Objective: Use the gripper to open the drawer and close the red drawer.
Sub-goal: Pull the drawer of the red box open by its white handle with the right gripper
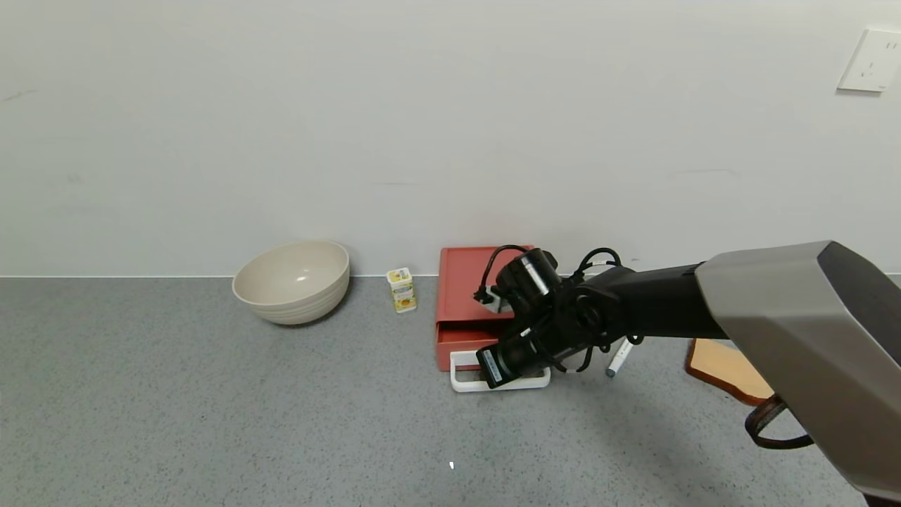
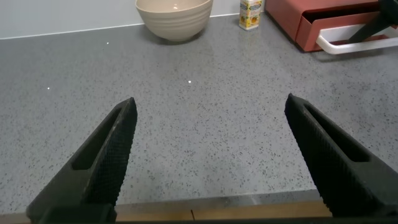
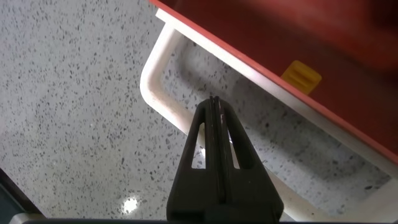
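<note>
Fingers (image 3: 214,134) of the right gripper (image 1: 493,377) are pressed together, tips inside the white handle (image 1: 464,384), contact unclear. Red drawer (image 1: 468,310) is seen slightly open at table's 1 o'clock. Left gripper (image 2: 211,162) is spread wide, parked.

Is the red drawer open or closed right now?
Open a little. The drawer front sticks out from the red box, and the shut right gripper is hooked in its white handle.

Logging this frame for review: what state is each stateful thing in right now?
drawer: pulled partly open.
white loop handle: attached to the drawer front, closed fingertips inside the loop.
right gripper: shut, empty.
left gripper: open, empty, over bare counter.
beige bowl: upright, empty.
small carton: upright.
</note>
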Motion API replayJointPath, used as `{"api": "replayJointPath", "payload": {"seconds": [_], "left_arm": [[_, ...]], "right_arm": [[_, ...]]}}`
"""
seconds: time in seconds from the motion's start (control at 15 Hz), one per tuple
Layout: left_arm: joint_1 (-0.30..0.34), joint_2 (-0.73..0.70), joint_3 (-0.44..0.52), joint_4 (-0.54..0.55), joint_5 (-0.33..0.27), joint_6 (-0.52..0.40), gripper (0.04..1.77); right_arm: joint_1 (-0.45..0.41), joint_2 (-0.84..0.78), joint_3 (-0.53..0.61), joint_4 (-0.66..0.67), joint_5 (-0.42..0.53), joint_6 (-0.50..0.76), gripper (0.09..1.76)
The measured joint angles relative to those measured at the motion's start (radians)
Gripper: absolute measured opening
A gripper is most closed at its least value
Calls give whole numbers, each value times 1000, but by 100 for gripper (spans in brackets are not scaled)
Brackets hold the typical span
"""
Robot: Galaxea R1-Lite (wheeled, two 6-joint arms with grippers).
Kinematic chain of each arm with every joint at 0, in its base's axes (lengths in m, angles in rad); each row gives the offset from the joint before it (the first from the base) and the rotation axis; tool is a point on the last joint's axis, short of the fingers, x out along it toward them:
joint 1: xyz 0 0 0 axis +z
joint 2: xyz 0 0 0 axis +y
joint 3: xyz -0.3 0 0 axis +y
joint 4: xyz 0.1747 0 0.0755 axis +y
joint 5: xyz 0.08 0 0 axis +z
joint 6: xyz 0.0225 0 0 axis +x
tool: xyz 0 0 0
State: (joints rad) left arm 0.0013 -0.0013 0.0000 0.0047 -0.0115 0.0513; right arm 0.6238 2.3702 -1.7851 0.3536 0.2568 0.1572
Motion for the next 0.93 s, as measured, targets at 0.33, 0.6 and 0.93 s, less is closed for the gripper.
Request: {"api": "replayJointPath", "payload": {"seconds": [0.33, 0.6, 0.93], "left_arm": [[0, 0, 0, 0, 0, 0, 172], [0, 0, 0, 0, 0, -1, 172], [0, 0, 0, 0, 0, -1, 172]], "right_arm": [[39, -47, 99, -9, -8, 37, 11], [67, -99, 204, -42, -11, 50, 11], [94, -164, 361, -128, -13, 66, 12]]}}
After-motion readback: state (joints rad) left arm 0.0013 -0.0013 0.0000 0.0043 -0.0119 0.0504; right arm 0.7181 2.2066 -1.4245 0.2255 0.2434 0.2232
